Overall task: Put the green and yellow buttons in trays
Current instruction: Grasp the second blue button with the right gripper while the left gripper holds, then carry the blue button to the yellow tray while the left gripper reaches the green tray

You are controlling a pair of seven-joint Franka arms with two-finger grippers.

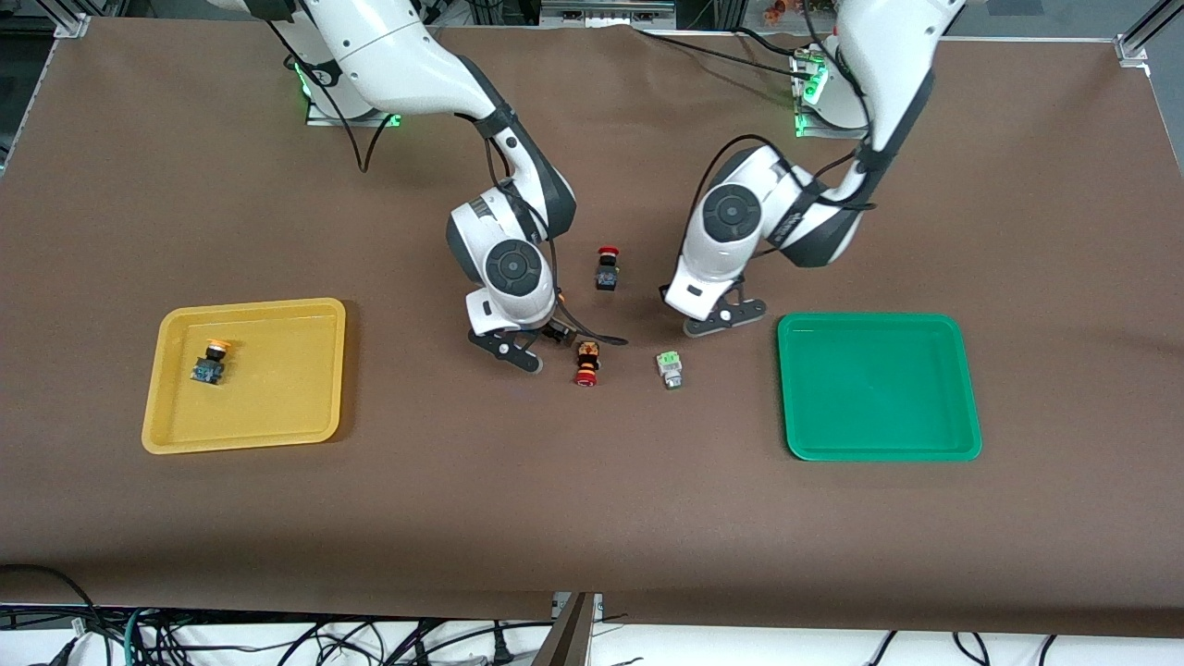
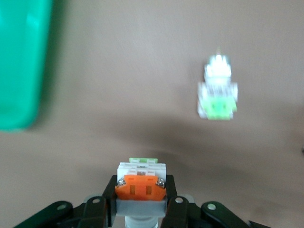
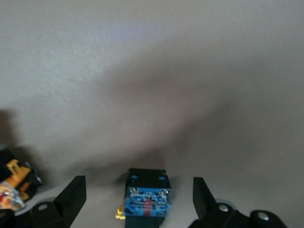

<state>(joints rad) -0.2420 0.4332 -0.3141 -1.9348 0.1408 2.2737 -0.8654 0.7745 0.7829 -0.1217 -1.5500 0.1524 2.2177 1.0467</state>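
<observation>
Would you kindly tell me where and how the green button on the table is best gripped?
Probably take the green button by its blocky pale body, from straight above, closing on its two flat sides: it lies on its side. The left hand, beside the green tray, holds a grey button; the right hand is open around a blue button.

Two trays, one yellow (image 1: pixel 245 305) and one green (image 1: pixel 879 319), join two yellow-capped buttons (image 1: pixel 211 363) (image 3: pixel 147 198), two pale grey buttons (image 1: pixel 670 368) (image 2: pixel 141 187) and two red-capped buttons (image 1: pixel 607 268) (image 1: pixel 586 363) on the bench (image 1: pixel 592 518).
</observation>
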